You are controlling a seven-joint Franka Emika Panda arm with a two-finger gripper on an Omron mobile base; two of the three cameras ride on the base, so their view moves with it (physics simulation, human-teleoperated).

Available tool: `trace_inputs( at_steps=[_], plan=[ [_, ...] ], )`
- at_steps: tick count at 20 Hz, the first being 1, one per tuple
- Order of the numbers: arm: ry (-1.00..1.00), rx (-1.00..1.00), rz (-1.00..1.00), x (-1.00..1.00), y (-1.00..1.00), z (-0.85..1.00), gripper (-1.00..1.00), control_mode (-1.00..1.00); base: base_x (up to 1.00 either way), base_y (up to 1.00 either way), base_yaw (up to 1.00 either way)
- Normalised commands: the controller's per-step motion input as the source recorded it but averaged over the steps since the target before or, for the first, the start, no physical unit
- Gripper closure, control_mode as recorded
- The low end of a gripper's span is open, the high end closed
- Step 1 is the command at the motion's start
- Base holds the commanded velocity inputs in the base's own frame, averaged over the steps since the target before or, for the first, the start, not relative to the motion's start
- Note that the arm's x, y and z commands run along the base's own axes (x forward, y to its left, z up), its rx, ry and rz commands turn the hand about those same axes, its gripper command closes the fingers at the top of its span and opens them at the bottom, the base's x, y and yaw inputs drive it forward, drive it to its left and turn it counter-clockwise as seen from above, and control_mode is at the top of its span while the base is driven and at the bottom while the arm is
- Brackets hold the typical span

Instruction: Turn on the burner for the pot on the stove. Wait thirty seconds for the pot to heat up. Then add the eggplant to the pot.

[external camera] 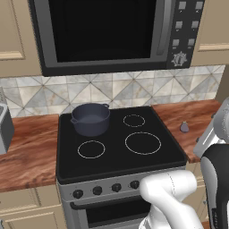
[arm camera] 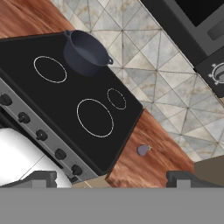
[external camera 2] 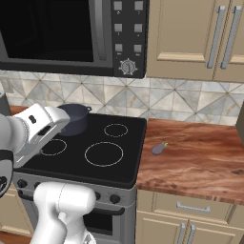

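Note:
The dark blue-grey pot (external camera: 91, 118) (external camera 2: 74, 118) (arm camera: 85, 53) stands on the back left ring of the stove (external camera: 112, 134) (external camera 2: 129, 143) (arm camera: 65, 98). A row of black knobs (external camera: 97, 191) (arm camera: 41, 135) runs along the stove's grey front. On the wooden counter to the stove's right lies the small grey-purple eggplant (external camera: 184, 127) (external camera 2: 158, 148) (arm camera: 143, 150). My gripper (arm camera: 111, 180) hangs high above the stove's front right corner, open wide, with nothing between its fingers. It is well apart from the pot, the knobs and the eggplant.
A black-windowed microwave (external camera: 103, 31) (external camera 2: 47, 33) hangs over the stove, with tiled wall beneath it. Wooden counter (external camera: 27, 152) (external camera 2: 200, 157) runs on both sides. A grey appliance (external camera: 4, 129) stands at the far left. Beige cabinets (external camera 2: 190, 38) hang at the upper right.

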Motion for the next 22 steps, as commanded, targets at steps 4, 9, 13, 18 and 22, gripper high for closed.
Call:
trace_inputs(
  at_steps=[4,9,13,18,22],
  plan=[
    [0.00,0.00,0.00,0.00,0.00,0.00,-1.00,-1.00,0.00,0.00,0.00],
    [0.00,0.00,0.00,0.00,0.00,0.00,-1.00,-1.00,0.00,0.00,0.00],
    [0.00,0.00,0.00,0.00,0.00,0.00,-1.00,-1.00,0.00,0.00,0.00],
    [0.00,0.00,0.00,0.00,0.00,0.00,-1.00,-1.00,0.00,0.00,0.00],
    [0.00,0.00,0.00,0.00,0.00,0.00,-1.00,-1.00,0.00,0.00,0.00]
  ],
)
